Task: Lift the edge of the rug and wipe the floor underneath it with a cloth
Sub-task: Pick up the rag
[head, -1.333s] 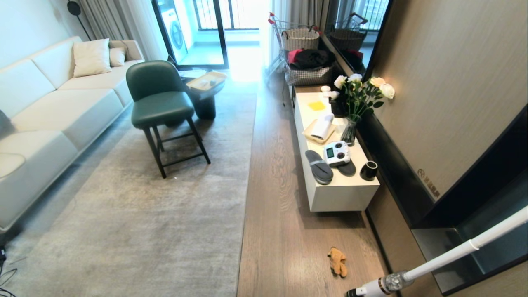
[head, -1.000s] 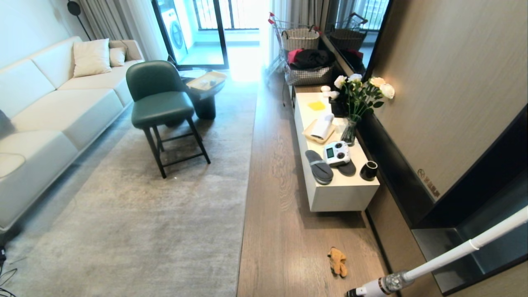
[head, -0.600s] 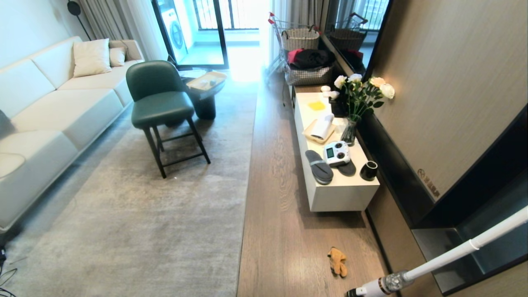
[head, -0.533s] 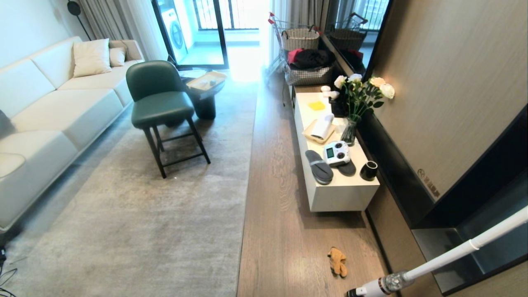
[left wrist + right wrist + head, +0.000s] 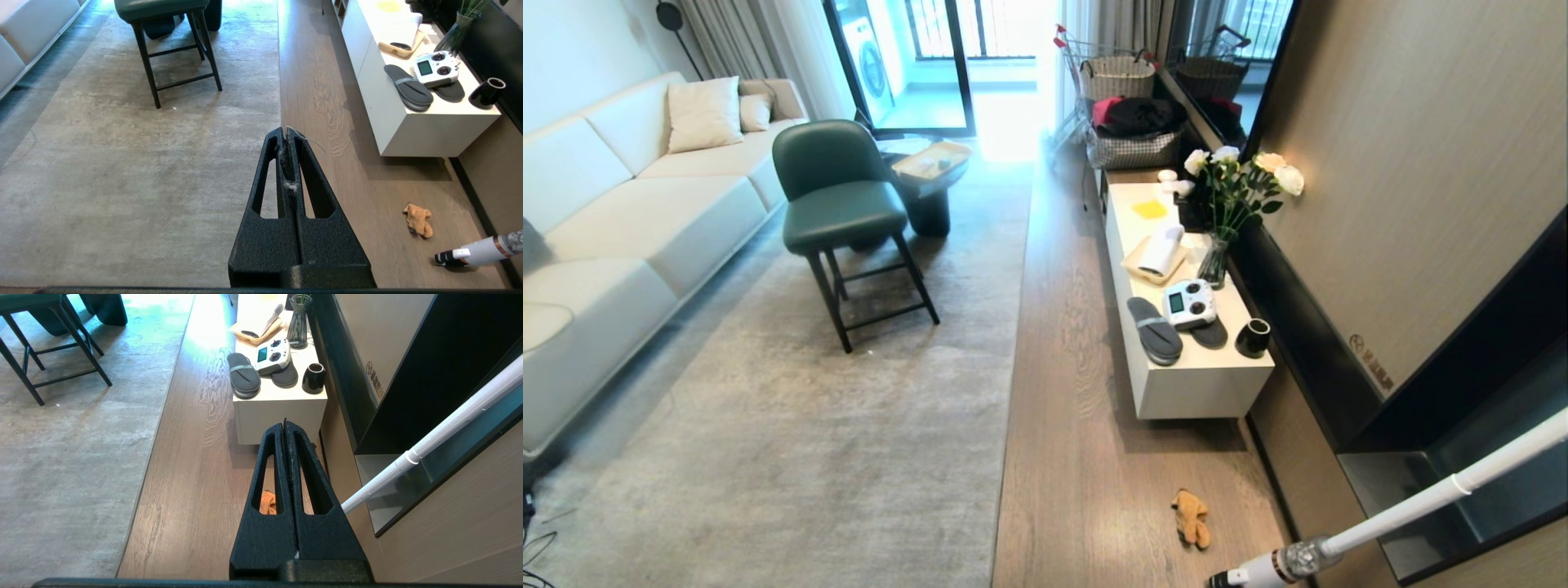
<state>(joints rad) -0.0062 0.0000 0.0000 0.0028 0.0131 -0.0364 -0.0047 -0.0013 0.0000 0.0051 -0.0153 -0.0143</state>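
Note:
The pale grey rug (image 5: 849, 425) lies flat over the left and middle of the room, its straight right edge running along the brown plank floor (image 5: 1078, 425). The orange-tan cloth (image 5: 1192, 518) lies crumpled on the bare floor near the cabinet's front end. Neither arm shows in the head view. My left gripper (image 5: 285, 130) is shut and empty, with lint stuck between its fingers, high above the rug (image 5: 143, 163) edge; the cloth (image 5: 418, 214) lies off to its side. My right gripper (image 5: 284, 424) is shut and empty, and the cloth (image 5: 268, 503) shows through its finger slot.
A low white cabinet (image 5: 1201, 384) with slippers, a controller, a cup and a flower vase stands along the right wall. A green stool (image 5: 845, 220) stands on the rug, with a sofa (image 5: 613, 237) at the left. A white vacuum wand (image 5: 1388, 523) leans near the cloth.

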